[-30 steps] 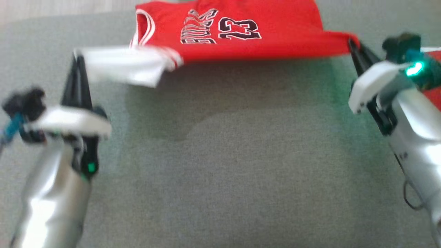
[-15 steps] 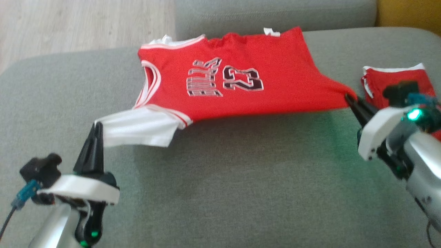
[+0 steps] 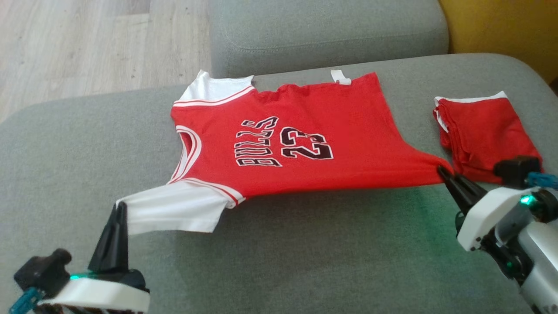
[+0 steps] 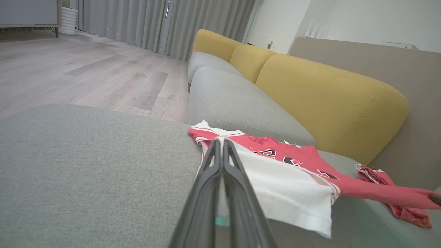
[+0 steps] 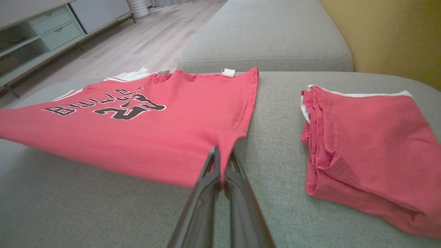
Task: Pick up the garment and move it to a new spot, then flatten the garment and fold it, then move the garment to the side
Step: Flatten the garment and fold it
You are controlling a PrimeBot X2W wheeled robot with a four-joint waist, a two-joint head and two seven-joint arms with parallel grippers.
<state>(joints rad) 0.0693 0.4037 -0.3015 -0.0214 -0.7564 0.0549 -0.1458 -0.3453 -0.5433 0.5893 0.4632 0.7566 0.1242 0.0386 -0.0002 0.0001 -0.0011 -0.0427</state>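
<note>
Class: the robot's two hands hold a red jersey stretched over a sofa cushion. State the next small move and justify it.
Probably lower both hands, keeping the stretch. The left hand pinches the white sleeve, the right hand the hem corner; the jersey hangs above the cushion along its near edge, its far edge resting.

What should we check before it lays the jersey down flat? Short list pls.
1. Hold of left gripper on white sleeve corner: ok, shut on it.
2. Hold of right gripper on jersey hem corner: ok, shut on it.
3. Fabric taut between both grippers, no sag: ok.
4. Bare cushion under the raised near edge: ok.
5. Gap to folded red garment: ok, apart from the jersey, but close to the right gripper.
6. Lying flat: not ok, near edge is off the cushion, far edge puckered.
</note>
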